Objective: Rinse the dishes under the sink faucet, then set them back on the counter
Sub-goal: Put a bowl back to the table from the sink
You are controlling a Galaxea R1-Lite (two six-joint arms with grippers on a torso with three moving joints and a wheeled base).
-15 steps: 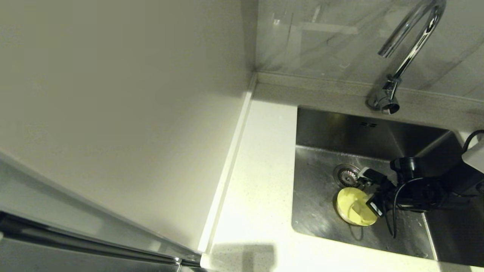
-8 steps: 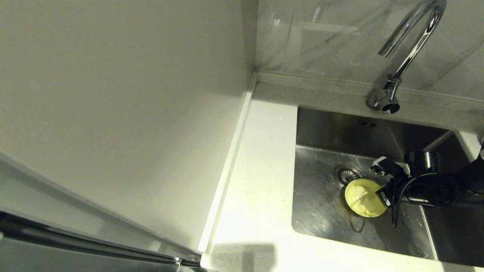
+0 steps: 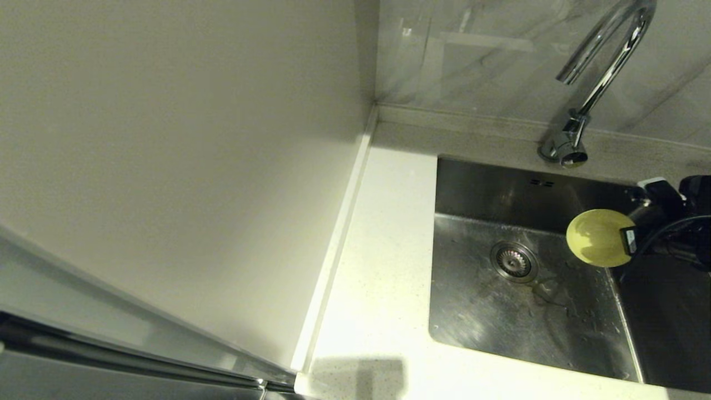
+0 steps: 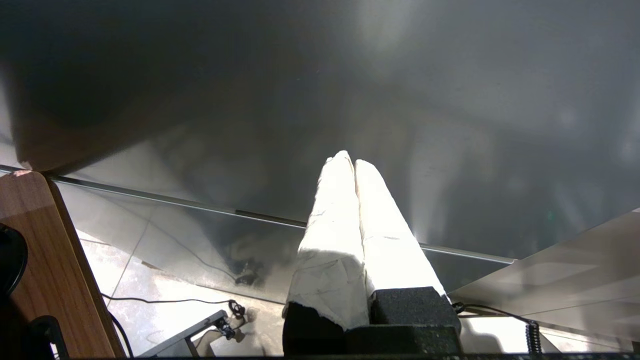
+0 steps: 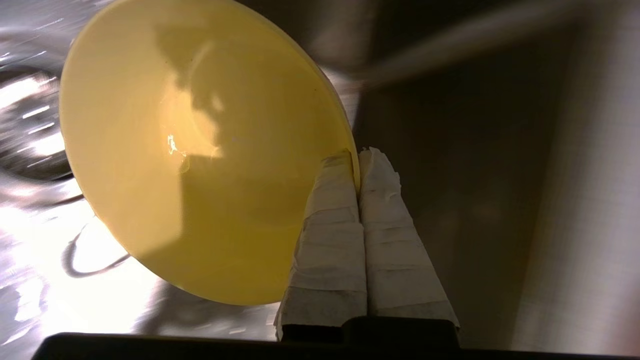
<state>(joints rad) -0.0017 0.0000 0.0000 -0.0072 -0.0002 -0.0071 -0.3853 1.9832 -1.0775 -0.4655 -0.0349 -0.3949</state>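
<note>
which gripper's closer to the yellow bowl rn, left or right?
Right. The right gripper is shut on the yellow bowl at its rim, holding it up over the sink. The left gripper is shut and parked away from the sink, out of the head view.

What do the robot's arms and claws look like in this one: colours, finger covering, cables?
Right claw: two long tapered fingers wrapped in white crinkled tape on black bases. From the head camera the right arm is black with a white block and a looping black cable. Left claw: the same white-wrapped fingers on dark foam-like blocks.
</note>
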